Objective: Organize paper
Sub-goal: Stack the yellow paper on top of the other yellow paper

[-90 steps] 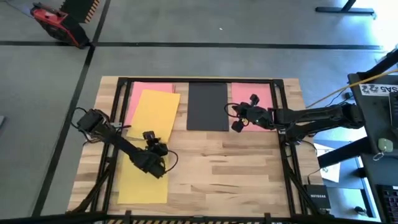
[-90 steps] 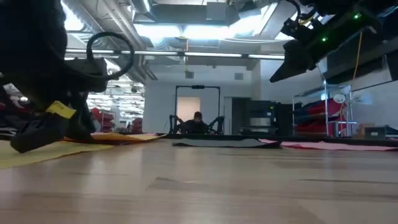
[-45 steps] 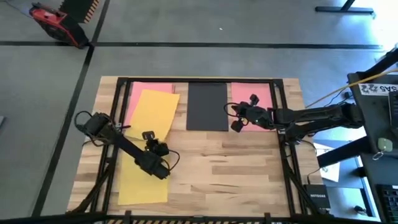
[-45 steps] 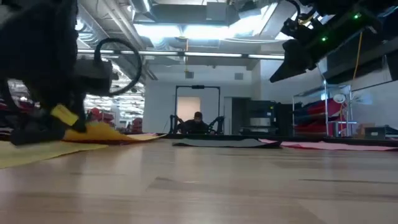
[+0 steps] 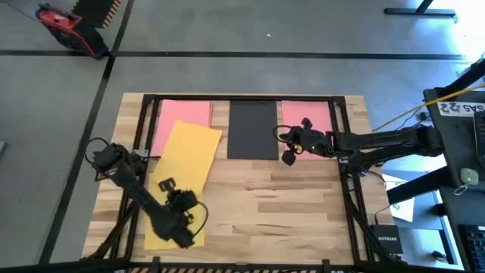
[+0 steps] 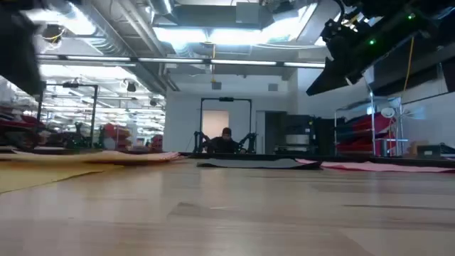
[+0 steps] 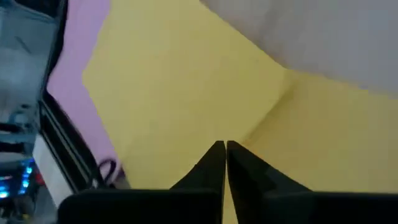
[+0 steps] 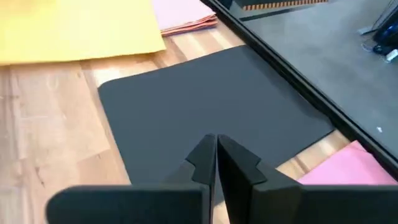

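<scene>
Several sheets of paper lie flat on the wooden table. A pink sheet (image 5: 182, 112) is at the far left, a black sheet (image 5: 252, 129) at the far middle, and another pink sheet (image 5: 312, 121) at the far right. A tilted yellow sheet (image 5: 189, 152) overlaps a second yellow sheet (image 5: 163, 227) near the front left. My left gripper (image 5: 180, 227) hangs shut above the two yellow sheets (image 7: 186, 93). My right gripper (image 5: 283, 149), also shut, hovers over the black sheet's right edge (image 8: 205, 99) and stands well above the table in the low view (image 6: 320, 82).
A black metal frame (image 5: 148, 97) runs along the table's far, left and right sides. Bare wood (image 5: 280, 205) fills the near middle and right. A dark desk (image 5: 462, 152) with cables stands off the table's right edge.
My left gripper has gone toward the table's near edge and risen out of the low view. The tilted yellow sheet has slid a little toward the near edge and turned slightly.
</scene>
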